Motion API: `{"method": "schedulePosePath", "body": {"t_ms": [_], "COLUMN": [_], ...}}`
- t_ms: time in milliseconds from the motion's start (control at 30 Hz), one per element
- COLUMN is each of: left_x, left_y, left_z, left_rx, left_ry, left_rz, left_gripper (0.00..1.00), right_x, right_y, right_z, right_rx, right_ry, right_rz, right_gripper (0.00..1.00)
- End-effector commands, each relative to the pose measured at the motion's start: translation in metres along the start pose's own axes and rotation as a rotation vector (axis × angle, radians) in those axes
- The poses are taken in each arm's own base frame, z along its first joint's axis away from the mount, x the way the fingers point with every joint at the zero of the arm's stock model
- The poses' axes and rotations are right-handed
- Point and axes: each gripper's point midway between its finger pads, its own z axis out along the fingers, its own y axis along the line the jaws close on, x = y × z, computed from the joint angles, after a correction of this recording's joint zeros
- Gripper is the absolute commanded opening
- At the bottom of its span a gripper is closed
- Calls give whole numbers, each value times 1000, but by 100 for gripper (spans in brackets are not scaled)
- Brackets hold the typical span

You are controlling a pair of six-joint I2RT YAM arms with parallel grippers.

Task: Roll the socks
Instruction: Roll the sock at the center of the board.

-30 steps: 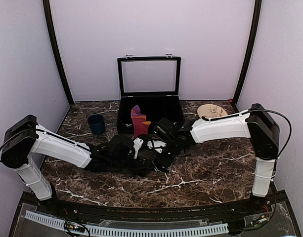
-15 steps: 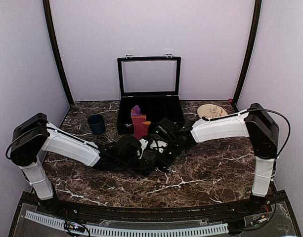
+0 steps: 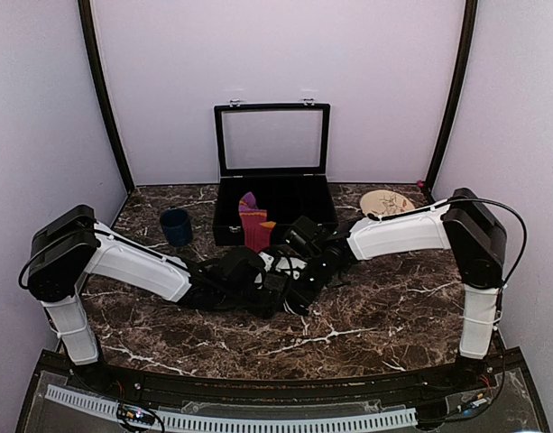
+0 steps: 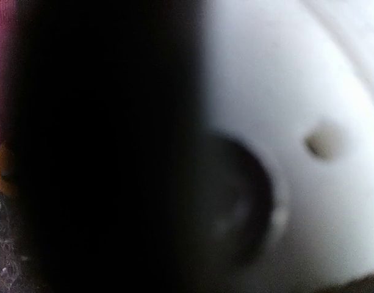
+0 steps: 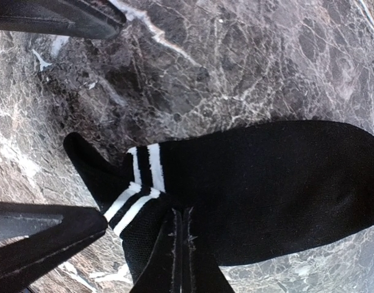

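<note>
From above, both arms reach to the middle of the marble table (image 3: 393,316) and meet there in a dark tangle. The left gripper (image 3: 274,287) comes in from 9 o'clock and the right gripper (image 3: 303,271) from 3 o'clock, the two just beside each other. From here you cannot tell how their jaws stand. The maroon sock (image 3: 252,225) hangs over the front edge of the open box (image 3: 271,180) at 12 o'clock. A blue cup (image 3: 176,225) sits at 10 o'clock and a plate (image 3: 387,202) at 2 o'clock.

The left wrist view is blurred. A black mass fills the middle and a white rounded housing lies toward 3 o'clock. A sliver of maroon and a spot of orange show at the 9 o'clock edge, with marble at 7 o'clock.

In the right wrist view the black sock (image 5: 266,183) lies flat on the marble. Its body runs toward 3 o'clock and its white-striped cuff points toward 9 o'clock. The right gripper is clenched at 6 o'clock, its tips pinching the fabric just beside the stripes. The left gripper is released, its two dark fingers (image 5: 46,235) wide apart at 11 and 8 o'clock. The lower finger touches the cuff.
</note>
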Motion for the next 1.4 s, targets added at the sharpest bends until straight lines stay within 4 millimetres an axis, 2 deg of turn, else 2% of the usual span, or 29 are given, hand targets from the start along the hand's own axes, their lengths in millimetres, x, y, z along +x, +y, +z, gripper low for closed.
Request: {"method": "schedulePosePath", "body": {"t_ms": [0, 100, 333, 633, 1100, 1367], "left_x": [2, 4, 6, 13, 26, 29], "left_y": [2, 3, 0, 1, 1, -2], "left_z": [2, 4, 7, 12, 13, 15], "left_rx": [-28, -32, -24, -27, -15, -1], "left_ry": [22, 30, 44, 77, 115, 121], "left_rz": [16, 17, 18, 17, -28, -43], "left_gripper": [66, 56, 55, 43, 34, 33], "right_x": [-5, -5, -6, -7, -9, -7], "right_y": [5, 5, 5, 7, 10, 3], "right_z": [2, 2, 2, 2, 5, 7], "right_rx": [-29, -30, -30, -40, -60, -26], "right_ry": [-24, -24, -26, -31, -29, -1], "right_rz": [-5, -5, -4, 3, 42, 82], "right_gripper": [0, 0, 0, 0, 0, 9]}}
